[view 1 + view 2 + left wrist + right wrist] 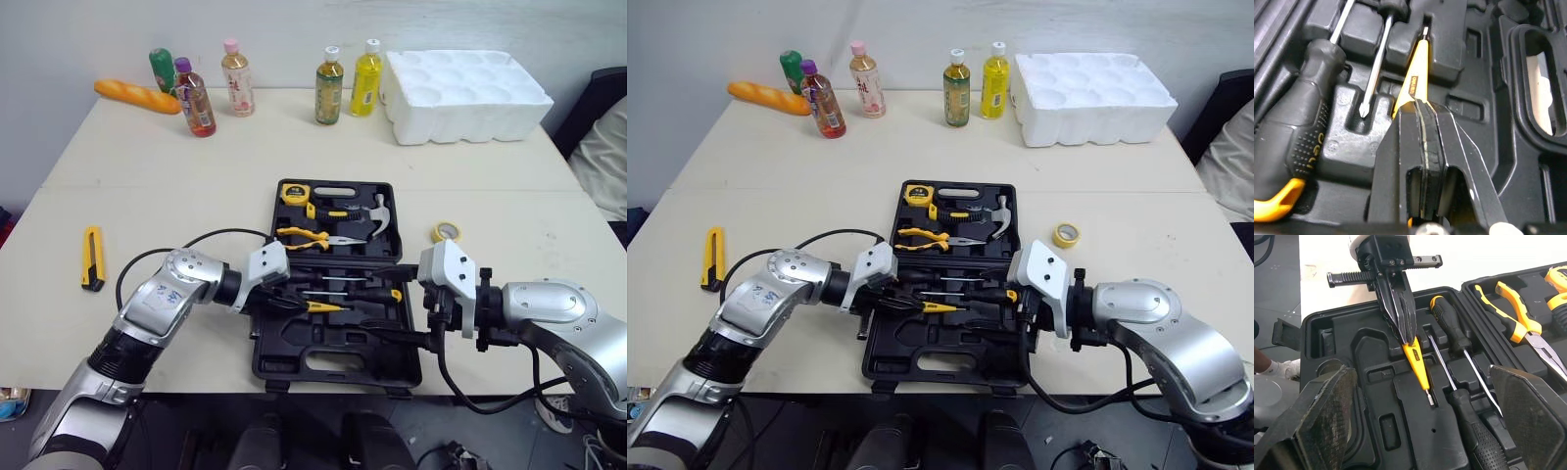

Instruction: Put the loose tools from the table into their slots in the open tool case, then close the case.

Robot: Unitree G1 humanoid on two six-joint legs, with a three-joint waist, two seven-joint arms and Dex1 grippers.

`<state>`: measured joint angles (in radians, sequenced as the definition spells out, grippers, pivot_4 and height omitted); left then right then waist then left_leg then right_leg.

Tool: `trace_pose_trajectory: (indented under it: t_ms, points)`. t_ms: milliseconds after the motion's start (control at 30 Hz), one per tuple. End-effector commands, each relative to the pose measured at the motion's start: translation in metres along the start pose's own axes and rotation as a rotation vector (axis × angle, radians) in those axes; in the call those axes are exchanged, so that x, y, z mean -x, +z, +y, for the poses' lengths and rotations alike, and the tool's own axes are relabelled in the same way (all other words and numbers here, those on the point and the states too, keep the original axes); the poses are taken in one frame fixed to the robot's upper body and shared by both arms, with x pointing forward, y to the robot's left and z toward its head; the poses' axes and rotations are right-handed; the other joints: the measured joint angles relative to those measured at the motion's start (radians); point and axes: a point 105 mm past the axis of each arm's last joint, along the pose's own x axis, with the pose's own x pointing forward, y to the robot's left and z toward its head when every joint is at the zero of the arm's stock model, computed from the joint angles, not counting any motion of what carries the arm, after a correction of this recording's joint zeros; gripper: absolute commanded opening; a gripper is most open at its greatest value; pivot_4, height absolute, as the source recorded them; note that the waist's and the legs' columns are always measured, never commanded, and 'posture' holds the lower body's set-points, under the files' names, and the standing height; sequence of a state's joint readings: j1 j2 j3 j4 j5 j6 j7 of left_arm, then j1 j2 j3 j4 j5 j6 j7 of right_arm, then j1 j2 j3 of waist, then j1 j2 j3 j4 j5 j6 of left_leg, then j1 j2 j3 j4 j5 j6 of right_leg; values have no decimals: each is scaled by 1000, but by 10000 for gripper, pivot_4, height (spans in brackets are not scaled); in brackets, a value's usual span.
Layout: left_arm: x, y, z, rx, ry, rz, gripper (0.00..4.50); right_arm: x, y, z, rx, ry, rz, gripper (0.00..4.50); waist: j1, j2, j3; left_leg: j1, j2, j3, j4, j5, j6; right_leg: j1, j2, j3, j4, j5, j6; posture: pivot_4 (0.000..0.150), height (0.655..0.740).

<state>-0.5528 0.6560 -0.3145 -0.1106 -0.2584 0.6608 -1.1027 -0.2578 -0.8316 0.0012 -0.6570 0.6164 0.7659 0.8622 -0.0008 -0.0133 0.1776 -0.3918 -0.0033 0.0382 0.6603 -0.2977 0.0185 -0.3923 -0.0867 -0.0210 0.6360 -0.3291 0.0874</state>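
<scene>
The black tool case (338, 364) lies open at the table's front middle. Its far half holds a tape measure (295, 193), a hammer (378, 213) and yellow-handled pliers (308, 235). Black-handled screwdrivers (343, 281) lie in the near half. My left gripper (291, 302) is shut, its fingertips resting on top of a small yellow screwdriver (1417, 68), which lies along a slot beside them, tip pointing right. My right gripper (397, 308) stands open over the case's right side, facing the left one. A yellow utility knife (92, 258) lies loose at the left, and a yellow tape roll (446, 232) right of the case.
Several bottles (329, 86) and a bread loaf (137, 95) stand along the table's far edge. A white foam tray (462, 94) sits at the back right. A dark chair (602, 103) is beyond the table's right edge.
</scene>
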Motion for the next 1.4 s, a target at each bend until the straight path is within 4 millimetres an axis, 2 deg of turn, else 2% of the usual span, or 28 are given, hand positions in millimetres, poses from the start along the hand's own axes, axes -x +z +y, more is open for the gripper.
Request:
trace_pose_trajectory:
  t_ms: [33,200,367,400,467,500,600,633,667,733,833,933,1033,1100,1200,1267,1400]
  points:
    - [-3,-20,-1,41,17,79,205,2,4,3,33,8,-4,45000,0,0,0,1,0,0,0,0,0,1,0,0,0,0,0,1500,7400]
    - [-7,-18,1,21,36,60,205,2,2,2,35,5,3,45000,0,0,0,1,0,0,0,0,0,1,0,0,0,0,0,1500,7400]
    - [2,6,2,-10,44,-96,205,3,1,0,36,2,10,45000,0,0,0,1,0,0,0,0,0,1,0,0,0,0,0,1500,7400]
    - [10,15,2,0,45,-168,5009,4,1,-1,36,-5,11,45000,-1,0,0,1,0,0,0,0,0,1,0,0,0,0,0,1500,7400]
    - [28,27,-4,14,34,-291,8576,7,-1,-3,34,-24,14,45000,-4,0,0,1,0,0,0,0,0,0,0,0,0,0,0,1500,7400]
    - [38,29,-6,20,41,-342,14253,10,-1,-6,33,-38,18,45000,-3,0,0,0,1,0,0,0,0,-1,0,0,0,0,0,1500,7400]
    - [72,27,3,111,237,-458,26664,30,-7,-18,25,-110,46,45000,-2,0,0,0,1,0,0,0,-1,-1,0,0,0,0,0,1500,7400]
    - [80,23,5,140,295,-472,31160,36,-8,-22,21,-129,53,45000,-1,0,0,0,1,0,0,0,-1,0,-1,0,-1,0,0,1500,7400]
    - [92,14,6,169,366,-483,36562,45,-10,-27,11,-161,64,45000,-1,0,0,0,1,0,0,0,-1,0,-1,0,-1,0,0,1500,7400]
    - [118,-7,0,240,486,-507,44569,66,-15,-40,-19,-224,79,45000,-4,0,0,1,1,0,0,-1,-1,1,-1,0,-1,0,0,1500,7400]
    - [166,-68,-17,360,766,-416,44569,103,-31,-68,-76,-365,122,45000,-13,0,0,2,1,1,-2,-1,-1,1,-1,0,-3,0,0,1500,7400]
    - [207,-105,-38,462,966,-381,44569,133,-43,-82,-109,-449,164,45000,-13,0,0,3,1,1,-5,-2,0,1,-1,0,-8,0,0,1500,7400]
    - [239,-135,-59,546,1141,-354,44569,162,-57,-93,-139,-535,208,45000,1,-1,-1,4,1,0,-6,-4,4,1,-2,-1,-8,0,-1,1500,7400]
    - [249,-150,-71,578,1211,-320,44569,177,-64,-99,-161,-592,214,45000,1,0,-1,5,-1,0,-8,-4,5,2,-4,-1,-8,-1,-1,1500,7400]
    - [253,-160,-81,611,1256,-316,44569,192,-72,-106,-178,-653,218,45000,-1,0,-1,5,-2,1,-10,-5,5,1,-6,-1,-10,-1,-2,1500,7400]
    - [255,-163,-83,622,1282,-317,44569,198,-77,-108,-185,-681,222,45000,-2,0,-1,5,-2,1,-10,-5,5,1,-6,-1,-10,-1,-2,1500,7400]
    - [254,-159,-76,614,1297,-325,44569,198,-76,-112,-182,-687,209,45000,-4,1,-1,5,-2,1,-11,-5,5,1,-6,-1,-9,-1,-2,1500,7400]
